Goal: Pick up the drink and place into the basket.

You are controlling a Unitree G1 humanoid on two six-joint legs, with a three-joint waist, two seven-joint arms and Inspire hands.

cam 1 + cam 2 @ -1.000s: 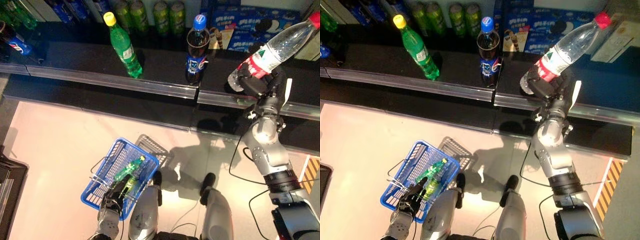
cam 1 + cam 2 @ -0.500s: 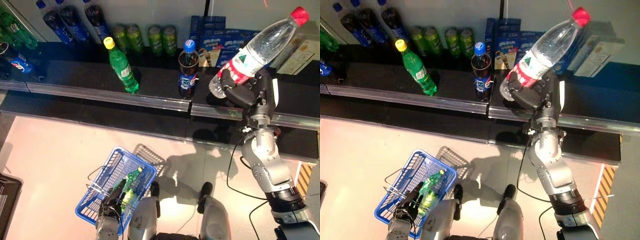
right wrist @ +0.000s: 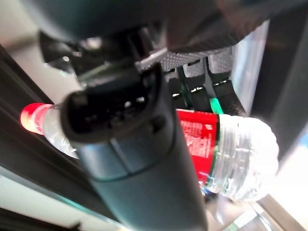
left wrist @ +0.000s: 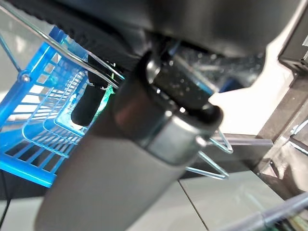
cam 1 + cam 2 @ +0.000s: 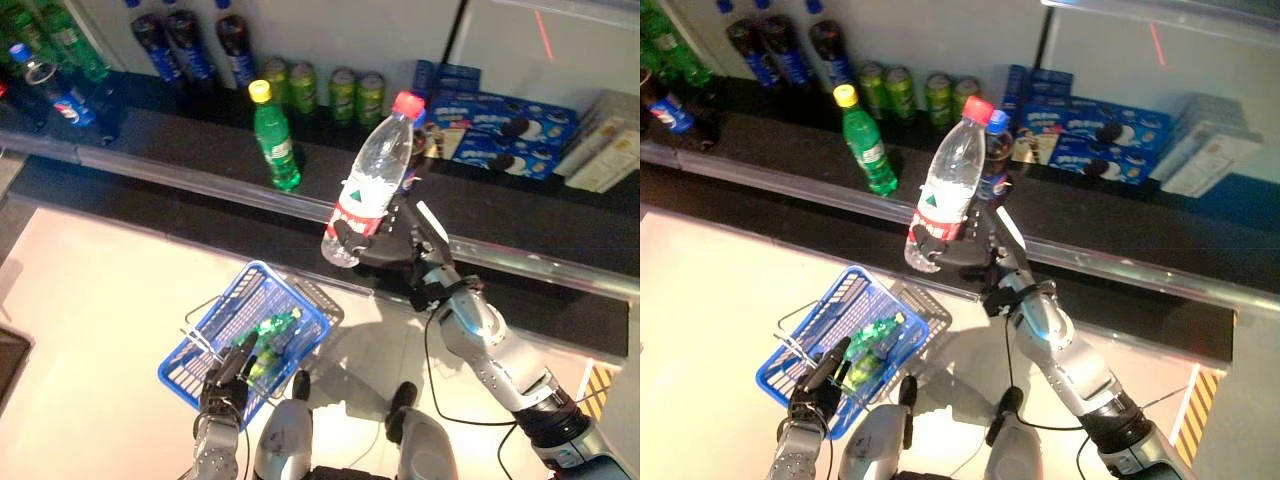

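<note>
My right hand (image 5: pixel 392 248) is shut on a clear water bottle (image 5: pixel 368 187) with a red cap and red label, held in the air in front of the black shelf, above and right of the blue basket. The bottle also shows in the right wrist view (image 3: pixel 226 144), with the fingers (image 3: pixel 211 82) curled round it. My left hand (image 5: pixel 226 385) is shut on the thin wire handles of the blue basket (image 5: pixel 205 350), which hangs low at the left. A green bottle (image 5: pixel 270 332) lies inside the basket.
A green bottle (image 5: pixel 273 137) stands at the front of the black shelf (image 5: pixel 180 150). Dark cola bottles (image 5: pixel 190 45) and green cans (image 5: pixel 330 90) stand at the back. Blue biscuit boxes (image 5: pixel 510 115) lie at the back right. A clear rail (image 5: pixel 530 265) edges the shelf.
My right hand has carried the water bottle off the shelf, left toward the basket. The camera has shifted, so the shelf sits differently in view.
</note>
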